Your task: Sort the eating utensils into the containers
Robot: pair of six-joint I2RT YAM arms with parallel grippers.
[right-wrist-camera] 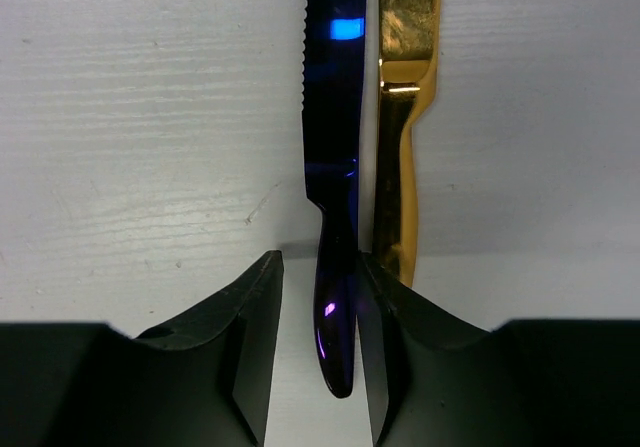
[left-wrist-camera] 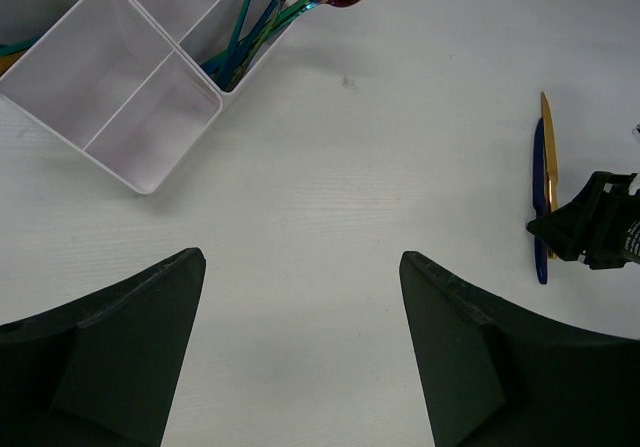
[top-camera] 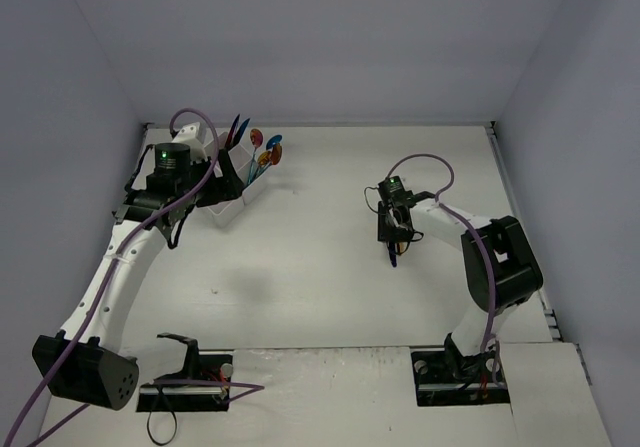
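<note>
White table (top-camera: 320, 267). I see right gripper (right-wrist-camera: 320, 259) fingers narrow, astride the blue knife (right-wrist-camera: 335, 117) handle, gap on one side, can't tell if gripped. Gold knife (right-wrist-camera: 405, 117) just beside. Left gripper (left-wrist-camera: 300, 262) wide, empty, near white box (left-wrist-camera: 150, 182) holding other utensils (left-wrist-camera: 250, 37).

The blue knife (right-wrist-camera: 335, 147) and gold knife (right-wrist-camera: 400, 167) run off the right wrist view at 12 o'clock, tips unseen. The gold handle's end hides behind the right gripper (right-wrist-camera: 320, 262). The left wrist view crops the white divided box (left-wrist-camera: 95, 67) at 11 o'clock.
</note>
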